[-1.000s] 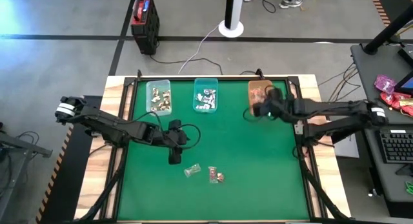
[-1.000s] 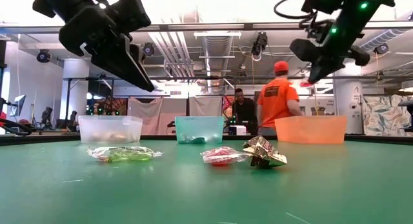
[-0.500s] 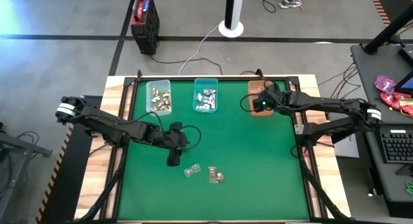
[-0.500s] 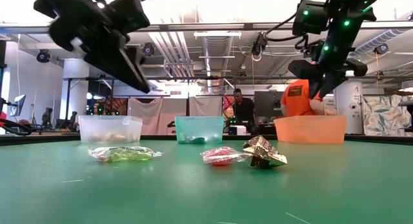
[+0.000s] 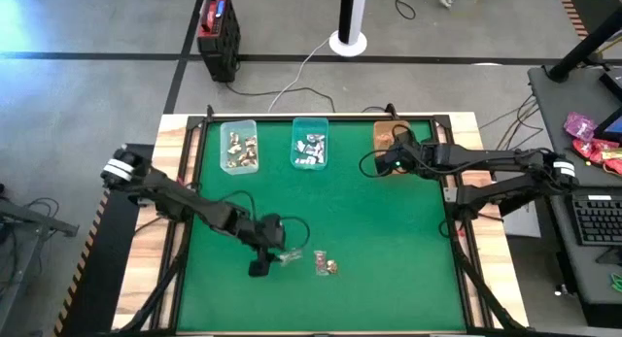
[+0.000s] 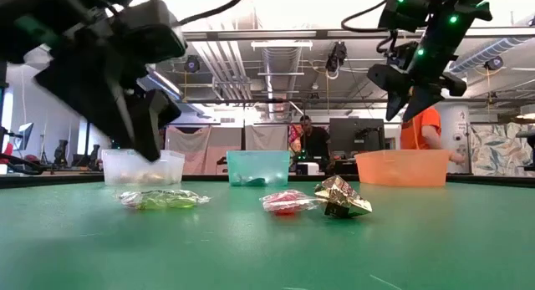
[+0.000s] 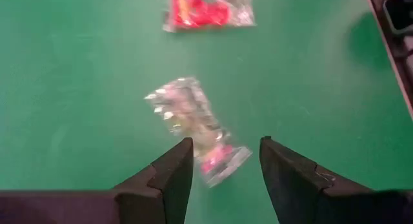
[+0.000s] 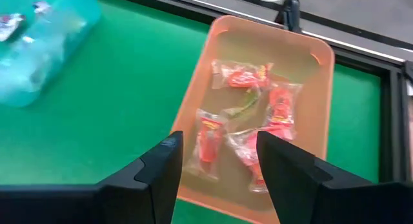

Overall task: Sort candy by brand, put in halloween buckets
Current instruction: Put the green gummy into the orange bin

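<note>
Left arm has swung down toward the near middle of the table (image 5: pixel 389 240). My left hand (image 7: pixel 219 166) is now low over the clear-wrapped candy (image 5: pixel 289 256), fingers partly open and straddling it, nothing gripped yet. A second ago it hung farther back and higher; so the reach is still under way and a close comes next, I judge.

Just right of that piece lie the red candy (image 5: pixel 319 261) and the gold-brown candy (image 5: pixel 332 267), touching or nearly so. Three pieces left loose on the table.

Far edge, left to right: clear-green bucket (image 5: pixel 238 145) with gold-brown pieces, teal bucket (image 5: pixel 310 143) with silvery-white ones, orange bucket (image 8: pixel 271 111) holding red-wrapped ones.

Right hand (image 8: pixel 216 156) hovers over the near end of the orange bucket, fingers apart and empty. A second ago they were closed; I take it a red piece has just been dropped in, though I cannot pick out which.

Meaning: one more sorted, left pickup under way. Risk: the crinkly clear wrapper may slide as the fingers close.

A person in orange stands in the room beyond.
</note>
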Tool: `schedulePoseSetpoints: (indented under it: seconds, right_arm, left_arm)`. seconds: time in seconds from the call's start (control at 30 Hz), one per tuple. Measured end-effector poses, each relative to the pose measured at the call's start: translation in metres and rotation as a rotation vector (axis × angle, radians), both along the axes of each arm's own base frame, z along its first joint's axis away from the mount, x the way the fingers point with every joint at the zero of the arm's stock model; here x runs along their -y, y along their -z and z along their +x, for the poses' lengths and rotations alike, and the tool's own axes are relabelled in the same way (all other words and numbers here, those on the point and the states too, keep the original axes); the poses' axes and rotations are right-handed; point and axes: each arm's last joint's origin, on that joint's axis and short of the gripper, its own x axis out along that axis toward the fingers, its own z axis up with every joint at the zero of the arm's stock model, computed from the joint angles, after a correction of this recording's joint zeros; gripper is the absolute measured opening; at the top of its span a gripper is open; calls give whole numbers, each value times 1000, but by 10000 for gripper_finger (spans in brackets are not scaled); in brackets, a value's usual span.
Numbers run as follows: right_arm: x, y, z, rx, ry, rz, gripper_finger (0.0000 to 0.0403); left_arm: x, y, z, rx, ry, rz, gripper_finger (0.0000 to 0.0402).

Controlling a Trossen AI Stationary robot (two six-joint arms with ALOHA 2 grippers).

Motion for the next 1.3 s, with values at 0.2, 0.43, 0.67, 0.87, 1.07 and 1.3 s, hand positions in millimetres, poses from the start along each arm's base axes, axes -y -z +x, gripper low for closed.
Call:
schedulePoseSetpoints:
  seconds: [0.2,0.43,0.67,0.87,1.07,1.3]
  right_arm:
    - [-6,0,3,1,-33,0,192]
    - [-16,0,6,7,-82,2,192]
    - [-19,-1,9,36,-98,-5,192]
    - [-19,-2,11,52,-106,-14,192]
    - [-19,-2,11,46,-117,-19,192]
    - [-21,-3,12,49,-125,-21,192]
  left_arm:
    - [18,15,13,21,20,17,173]
    - [17,29,18,1,-71,46,170]
    - [17,31,19,4,-87,69,128]
    - [16,31,18,5,-77,85,38]
    - [17,30,17,15,-60,97,9]
    - [19,3,12,161,-5,222,0]
